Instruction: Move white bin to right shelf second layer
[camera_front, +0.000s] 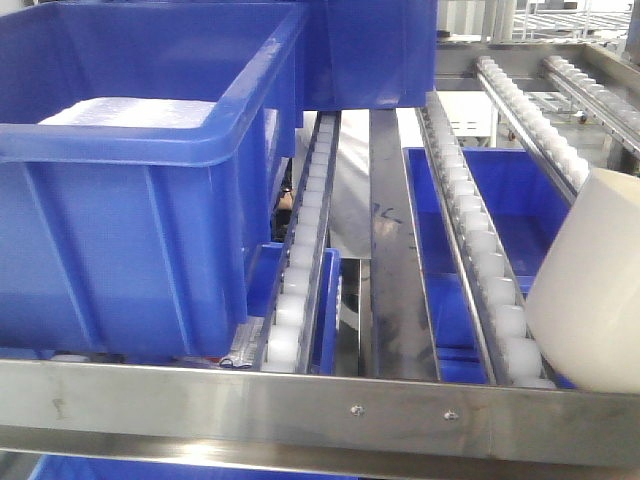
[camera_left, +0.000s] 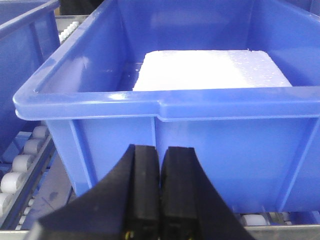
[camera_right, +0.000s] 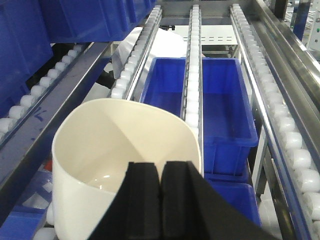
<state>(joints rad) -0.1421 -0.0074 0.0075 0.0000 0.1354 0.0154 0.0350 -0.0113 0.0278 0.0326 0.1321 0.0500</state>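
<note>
Rack: roller shelf (camera_front: 470, 240) with rows of small white rollers between steel rails and a steel front lip.
Big blue crate (camera_front: 130, 180): sits on the rollers on the left, with a white foam block (camera_left: 210, 70) inside.
Lower blue crate (camera_right: 220, 100): sits under the rollers; looks bare inside.
White bin (camera_right: 120, 150): tilted, down at the front right of the rollers, nothing inside.
Right gripper (camera_right: 161, 200): fingers pressed together at the bin's near rim; a real grip cannot be told.
Left gripper (camera_left: 160, 190): fingers closed, holding nothing, just before the big crate.
</note>
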